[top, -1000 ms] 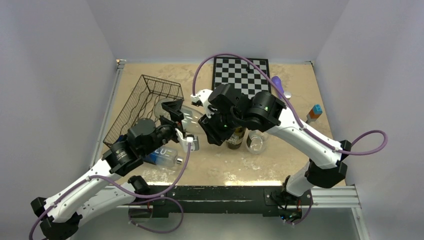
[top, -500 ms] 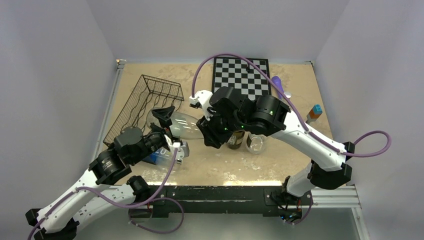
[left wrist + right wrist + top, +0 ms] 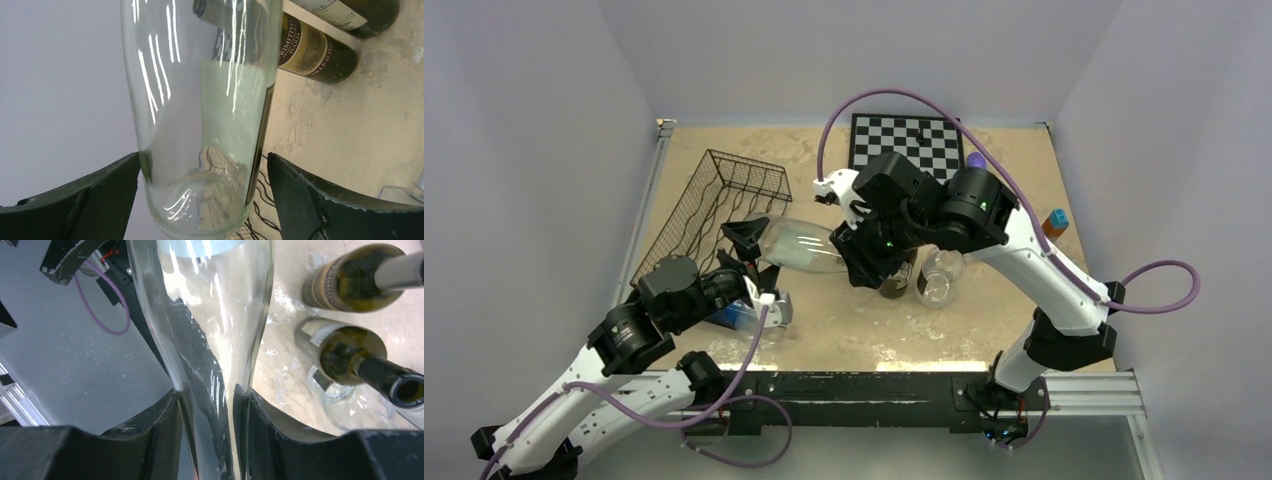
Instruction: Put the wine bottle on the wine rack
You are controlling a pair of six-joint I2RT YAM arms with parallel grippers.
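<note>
Mid-carry: right gripper has the wine bottle clamped by the neck.
Meanwhile left gripper gapes empty around its base; next up, probably lowering it onto the wine rack.

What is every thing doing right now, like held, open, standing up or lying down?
clear wine bottle, held sideways in the air by its neck.
right gripper, shut on the bottle's neck.
left gripper, open, fingers either side of the bottle's base.
wine rack, on the table, no bottle seen in it.
dark bottles, standing upright on the table.
chessboard, lying flat.
</note>
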